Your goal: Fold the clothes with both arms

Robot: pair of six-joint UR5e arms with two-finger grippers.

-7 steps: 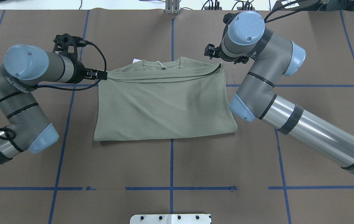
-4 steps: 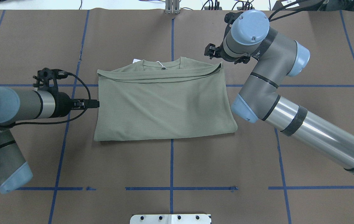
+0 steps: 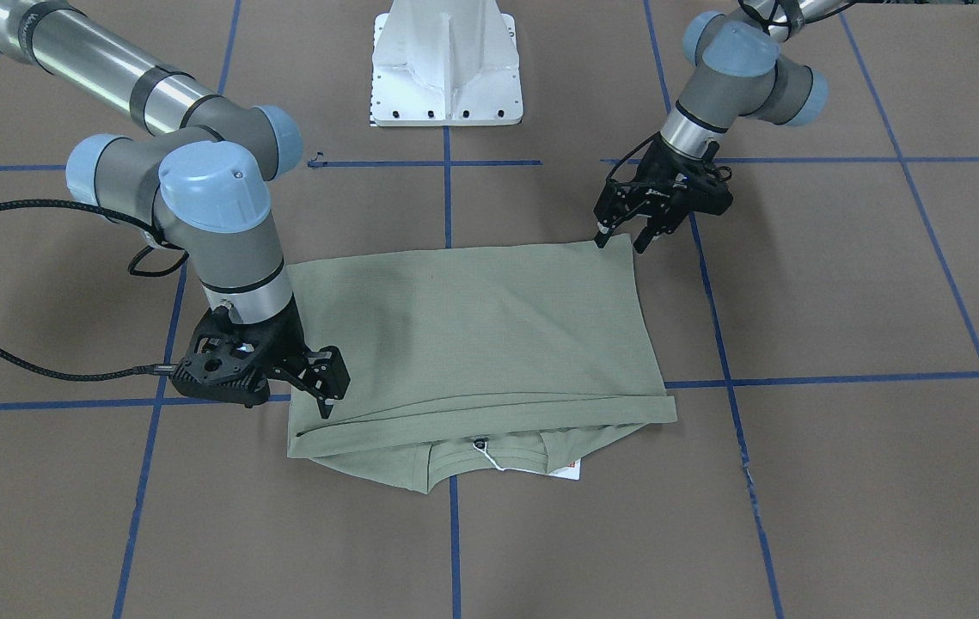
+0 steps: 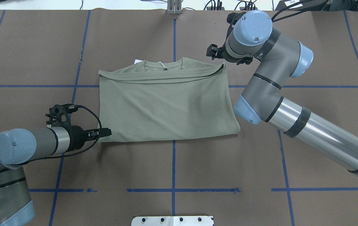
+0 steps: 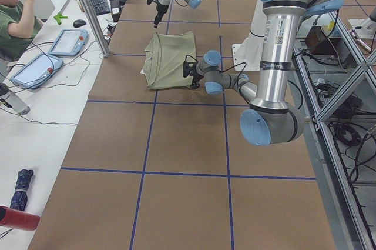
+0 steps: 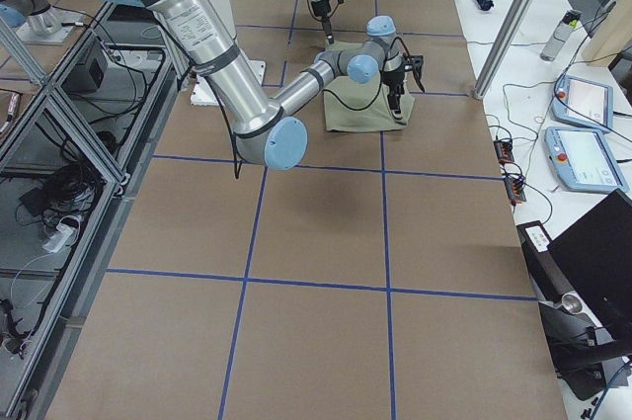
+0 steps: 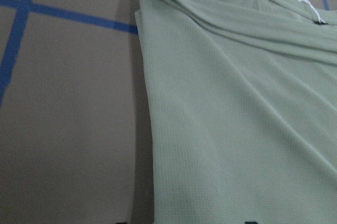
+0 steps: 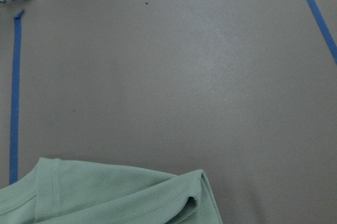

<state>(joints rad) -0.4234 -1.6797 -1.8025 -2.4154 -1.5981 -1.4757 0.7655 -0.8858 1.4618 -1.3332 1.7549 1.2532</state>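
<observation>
The left black pincer (image 4: pixel 109 133) has slid from the collar end to the near corner of the flat sage-green knit shirt (image 4: pixel 166 106), fingers apart. The right black pincer (image 3: pixel 330 402) waits, fingers apart, over the shirt's far corner. The next fold looks ready to start.

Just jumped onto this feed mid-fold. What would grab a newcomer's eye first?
The green shirt stands out first, folded into a rough rectangle at the middle of the brown table, with its collar on the side away from the robot. The left arm reaches in low with its jaws open at the shirt's left corner nearest the robot. The right arm bends over the far right corner.
</observation>
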